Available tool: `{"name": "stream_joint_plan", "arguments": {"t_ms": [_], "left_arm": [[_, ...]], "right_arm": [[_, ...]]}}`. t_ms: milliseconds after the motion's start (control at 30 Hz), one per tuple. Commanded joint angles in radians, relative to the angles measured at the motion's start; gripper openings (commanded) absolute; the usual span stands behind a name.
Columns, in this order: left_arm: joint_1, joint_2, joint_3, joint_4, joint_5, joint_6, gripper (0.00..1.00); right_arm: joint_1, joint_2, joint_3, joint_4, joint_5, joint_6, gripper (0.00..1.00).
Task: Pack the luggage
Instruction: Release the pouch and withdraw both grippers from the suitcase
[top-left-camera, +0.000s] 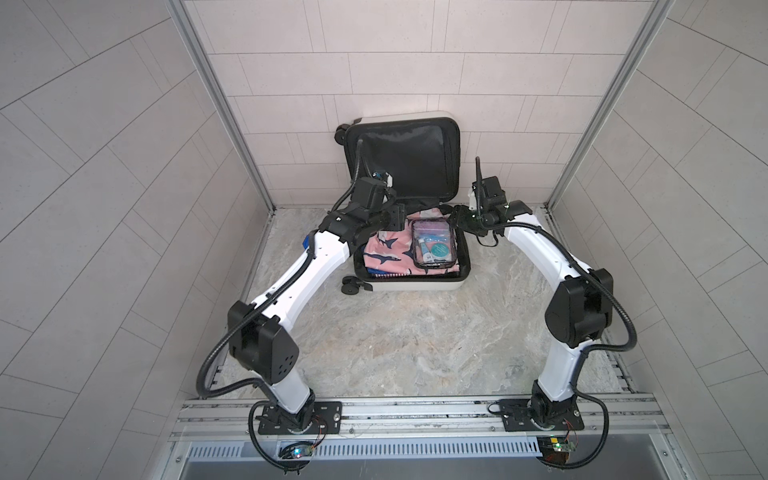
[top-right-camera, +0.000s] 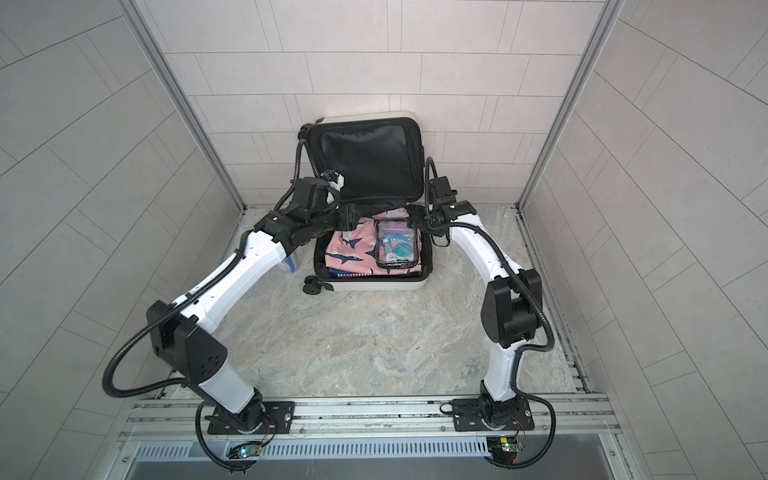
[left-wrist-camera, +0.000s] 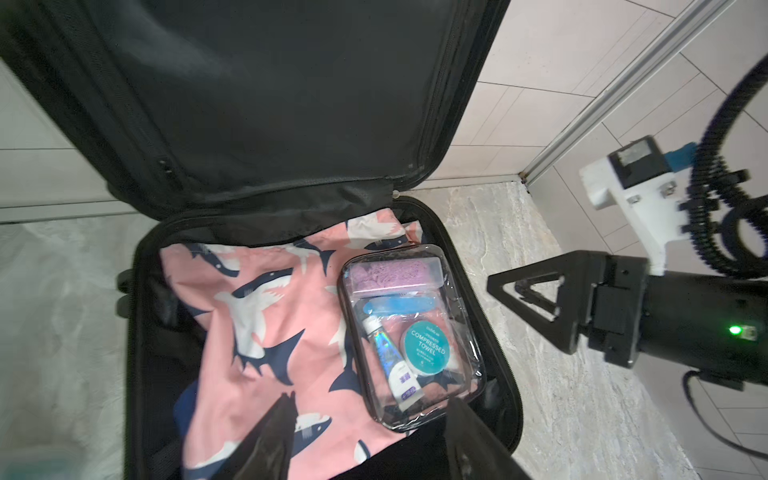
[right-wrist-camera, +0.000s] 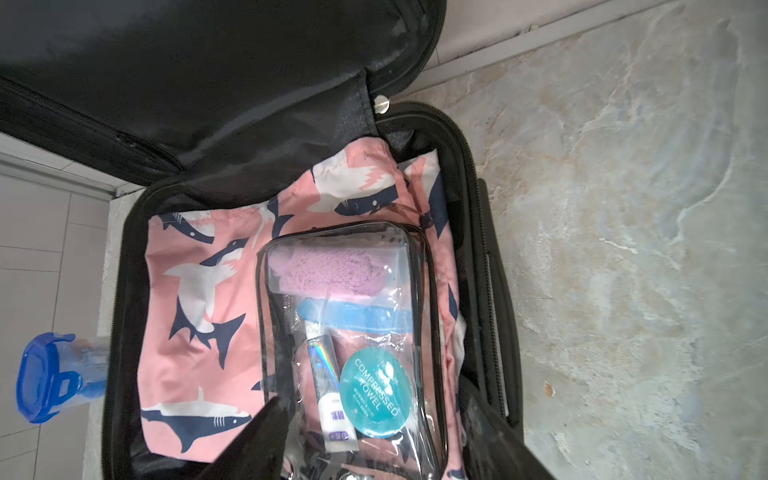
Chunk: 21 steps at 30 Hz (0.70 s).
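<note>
The luggage lies open on the floor, its black-lined lid leaning against the back wall. Inside is a pink shark-print cloth. A clear toiletry pouch rests on its right side. My left gripper hovers open over the case's back left. My right gripper hovers open at the back right, above the pouch's end. Neither holds anything.
A container with a blue lid stands on the floor by the case's left side, under my left arm. A black wheel sticks out at the front left. The tiled back wall is right behind the lid. Marble floor stretches in front.
</note>
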Motion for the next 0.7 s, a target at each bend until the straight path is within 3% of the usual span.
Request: {"name": "stream_joint_plan", "arguments": {"t_ms": [0, 167, 333, 400, 600, 633, 667], "left_arm": [[0.025, -0.069, -0.035, -0.074, -0.068, 0.051, 0.68], [0.051, -0.161, -0.099, -0.101, -0.077, 0.065, 0.74], [0.093, -0.232, -0.173, -0.112, -0.110, 0.076, 0.66], [0.136, -0.245, -0.188, -0.135, -0.108, 0.058, 0.67], [0.276, -0.227, -0.189, -0.254, -0.137, 0.012, 0.86], [0.300, -0.215, -0.186, -0.277, -0.137, 0.009, 0.99], [0.320, -0.203, -0.183, -0.300, -0.141, 0.003, 1.00]], "right_arm": [[0.009, -0.095, -0.031, -0.024, 0.038, -0.039, 0.71], [0.027, -0.200, -0.123, -0.019, 0.046, -0.066, 0.70], [0.082, -0.309, -0.251, 0.016, 0.046, -0.089, 0.71], [0.114, -0.344, -0.302, 0.032, 0.047, -0.097, 0.73], [0.217, -0.389, -0.399, 0.054, 0.034, -0.139, 0.78], [0.234, -0.386, -0.404, 0.047, 0.033, -0.149, 0.79], [0.250, -0.384, -0.406, 0.040, 0.037, -0.158, 0.91]]}}
